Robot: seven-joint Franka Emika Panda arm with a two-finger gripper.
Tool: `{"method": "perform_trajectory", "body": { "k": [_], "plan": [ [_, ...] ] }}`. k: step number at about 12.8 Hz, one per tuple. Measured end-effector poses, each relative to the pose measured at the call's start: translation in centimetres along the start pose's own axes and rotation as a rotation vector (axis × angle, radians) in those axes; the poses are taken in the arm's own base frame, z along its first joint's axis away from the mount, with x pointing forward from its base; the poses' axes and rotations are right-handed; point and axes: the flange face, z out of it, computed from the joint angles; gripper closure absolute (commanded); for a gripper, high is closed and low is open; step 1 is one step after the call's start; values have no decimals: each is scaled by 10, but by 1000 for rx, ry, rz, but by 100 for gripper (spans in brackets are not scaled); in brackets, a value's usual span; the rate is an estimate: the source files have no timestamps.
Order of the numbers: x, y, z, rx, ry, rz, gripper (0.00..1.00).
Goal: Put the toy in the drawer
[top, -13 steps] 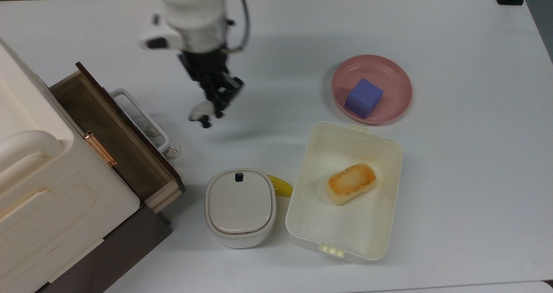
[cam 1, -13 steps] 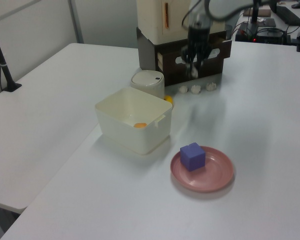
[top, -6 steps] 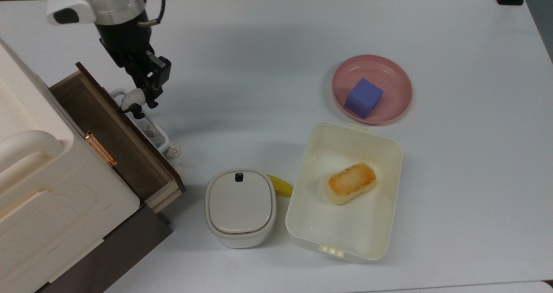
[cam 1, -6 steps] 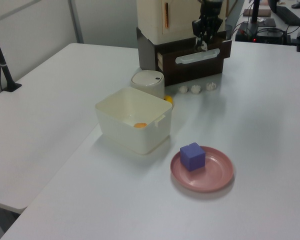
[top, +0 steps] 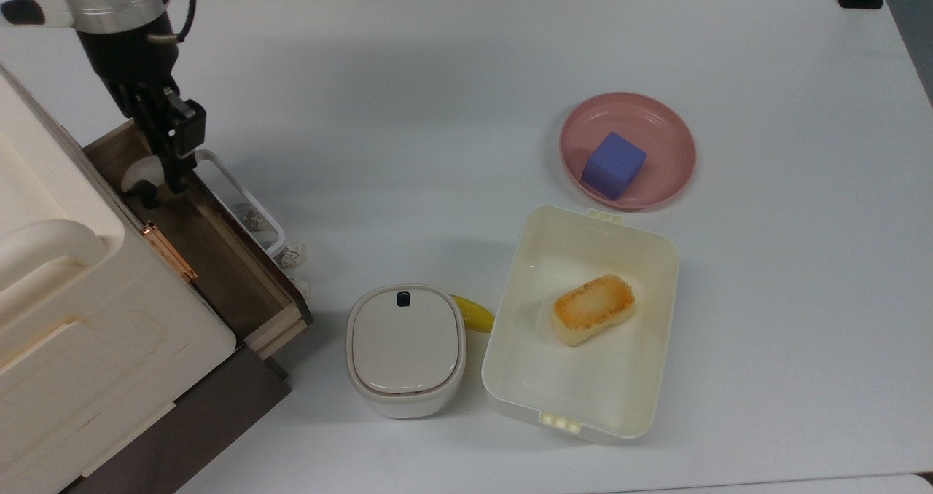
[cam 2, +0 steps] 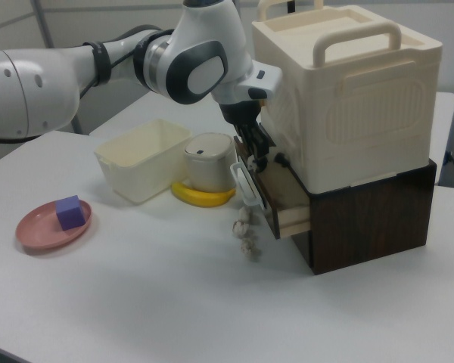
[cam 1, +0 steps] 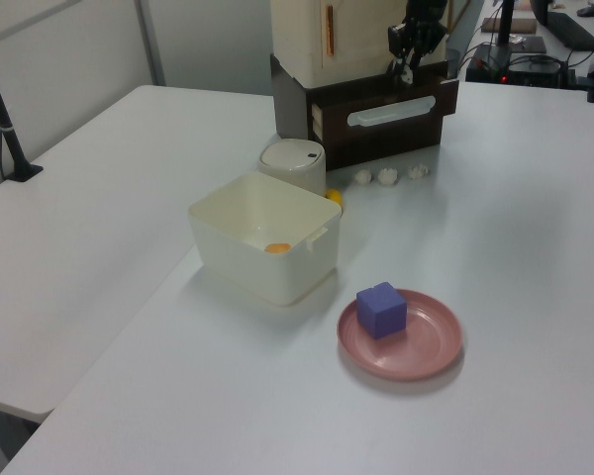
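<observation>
1. A white bench (top: 466, 64) carries everything. At the top view's left stands a cream cabinet (top: 65, 319) on a dark base, its drawer (top: 219, 261) pulled open. A lidded cream pot (top: 406, 348), a banana (top: 474, 313), a cream tub (top: 583, 399) holding a browned bread piece (top: 592, 309), and a pink plate (top: 660, 137) with a purple cube (top: 614, 165) lie across the bench's middle and the top view's right.
2. In the left view, grey wall panels and a black post (cam 1: 5, 124) show beyond the bench.
3. The pot covers most of the banana in the top view. Small white lumps (top: 293, 253) sit on the bench just beside the drawer front — what they are cannot be made out. The arm (cam 2: 76, 68) is cut off at the right view's left edge.
4. The claw (top: 164, 170) hangs over the far end of the open drawer, clenched on the toy (top: 140, 177) — the panda is off the drawer floor, held above the dark inside.
</observation>
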Motion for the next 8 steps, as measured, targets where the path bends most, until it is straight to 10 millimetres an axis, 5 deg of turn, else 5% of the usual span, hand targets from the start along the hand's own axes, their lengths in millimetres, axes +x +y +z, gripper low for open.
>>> {"method": "perform_trajectory", "body": {
  "k": [8],
  "plan": [
    [-1, -10, 11, 5, -10, 41, 0]
  ]
}}
